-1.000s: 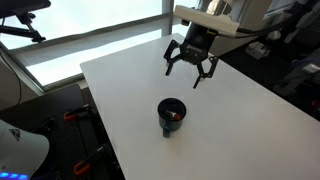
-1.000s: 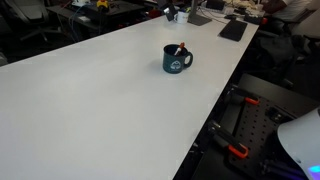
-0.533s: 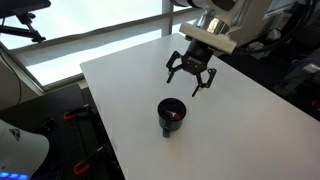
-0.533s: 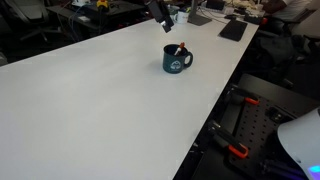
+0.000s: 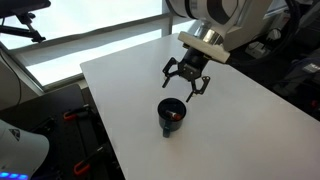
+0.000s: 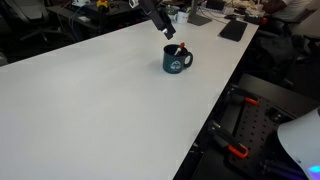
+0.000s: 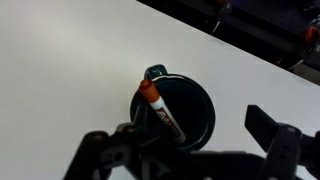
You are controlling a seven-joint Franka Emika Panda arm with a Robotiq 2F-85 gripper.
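Observation:
A dark blue mug (image 5: 171, 115) stands on the white table (image 5: 130, 80), also seen as the mug (image 6: 177, 60) and from above as the mug (image 7: 175, 108). An orange-capped white marker (image 7: 160, 107) leans inside it, its cap against the rim. My gripper (image 5: 185, 84) hangs open a little above and behind the mug, tilted toward it, with nothing between its fingers. In the wrist view the gripper (image 7: 185, 150) frames the mug's near edge. In an exterior view the gripper (image 6: 168, 28) comes in from the top, just above the marker.
The table's edge (image 6: 215, 105) runs close beside the mug. Dark objects including a flat device (image 6: 233, 30) lie at the table's far end. Robot hardware with orange clamps (image 6: 235, 150) stands below the table edge. A window (image 5: 90, 25) lies behind the table.
The gripper has come down and toward the mug from the far side of the table, staying open. The mug and marker have not moved.

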